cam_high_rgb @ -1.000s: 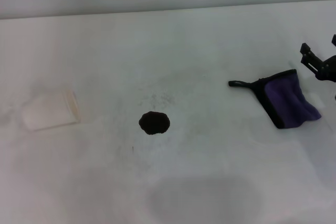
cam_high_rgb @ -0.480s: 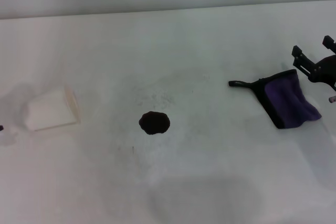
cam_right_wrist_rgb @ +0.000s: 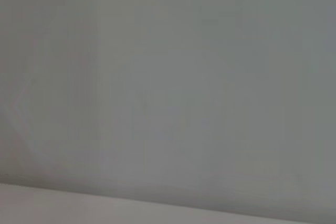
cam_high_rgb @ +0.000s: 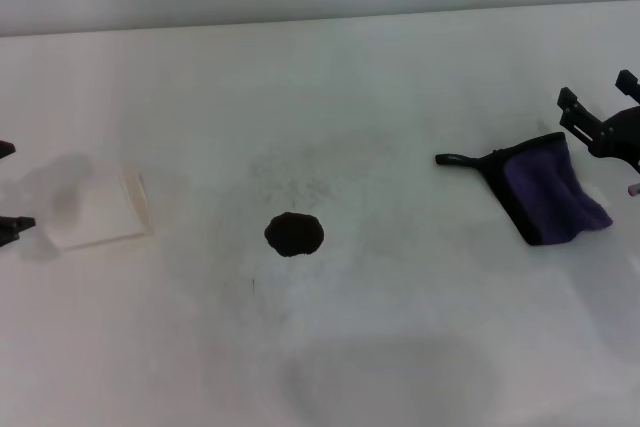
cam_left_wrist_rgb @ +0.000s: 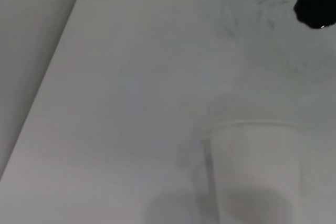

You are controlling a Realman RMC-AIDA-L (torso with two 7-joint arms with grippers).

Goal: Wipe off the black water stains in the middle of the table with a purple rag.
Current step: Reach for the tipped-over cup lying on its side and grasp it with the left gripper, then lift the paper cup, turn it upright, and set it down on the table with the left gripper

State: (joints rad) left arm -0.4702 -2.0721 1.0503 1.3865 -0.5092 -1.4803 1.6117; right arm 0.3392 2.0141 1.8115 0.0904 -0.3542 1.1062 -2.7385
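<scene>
The black water stain (cam_high_rgb: 294, 234) is a small roundish blot in the middle of the white table (cam_high_rgb: 400, 87). It also shows in the left wrist view (cam_left_wrist_rgb: 316, 4). The purple rag (cam_high_rgb: 552, 187), with black trim and a black strap pointing left, lies flat at the right. My right gripper (cam_high_rgb: 598, 97) is open and hangs just behind the rag's far right corner, holding nothing. My left gripper (cam_high_rgb: 8, 187) is open at the left edge, just left of a white paper cup (cam_high_rgb: 95, 209) lying on its side. The right wrist view shows only the plain grey wall and a strip of the white table.
The paper cup also shows in the left wrist view (cam_left_wrist_rgb: 254, 171), with its shadow beside it. Faint grey speckled smudges (cam_high_rgb: 300, 182) lie just behind the stain. The table's far edge (cam_high_rgb: 320, 19) meets a grey wall.
My left gripper has come into view at the left edge, beside the paper cup. My right gripper shifted slightly left toward the rag, then held still.
</scene>
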